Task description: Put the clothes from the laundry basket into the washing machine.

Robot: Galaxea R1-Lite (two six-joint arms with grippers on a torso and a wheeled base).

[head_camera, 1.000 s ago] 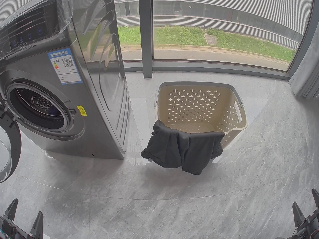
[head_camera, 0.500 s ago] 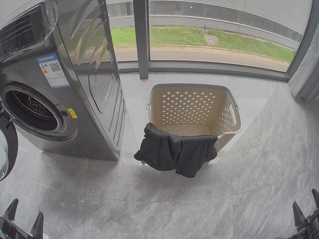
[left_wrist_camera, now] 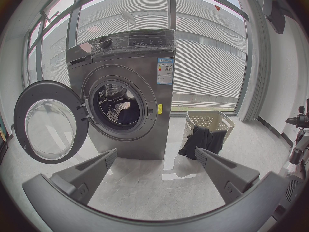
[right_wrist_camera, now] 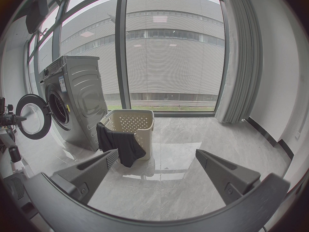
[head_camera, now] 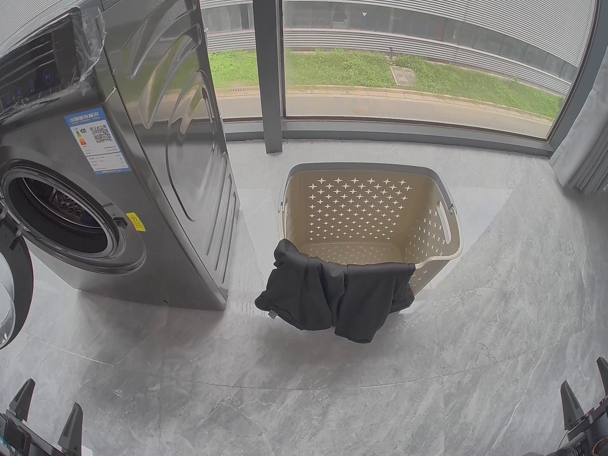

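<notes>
Dark garment (head_camera: 335,296) hangs over laundry basket (head_camera: 354,210) near rim, frame centre. Washing machine (head_camera: 177,159) at left, door (head_camera: 14,286) open; blue label (head_camera: 97,140) w/ QR code, yellow sticker (head_camera: 135,221), print unreadable. My L gripper (head_camera: 52,397) & R gripper (head_camera: 584,378), bottom corners, both spread wide, empty.

Laundry corner in modern glazed building. Front-load washing machine (head_camera: 171,159) ahead of left gripper (left_wrist_camera: 154,152), film wrap on control panel. Laundry basket (head_camera: 373,204) ahead of right gripper (right_wrist_camera: 156,152), on grey marble-tile floor (head_camera: 316,400). Floor-to-ceiling window (head_camera: 411,52) beyond both, curtain (head_camera: 589,153) at side; grass and grey-clad building outside.
</notes>
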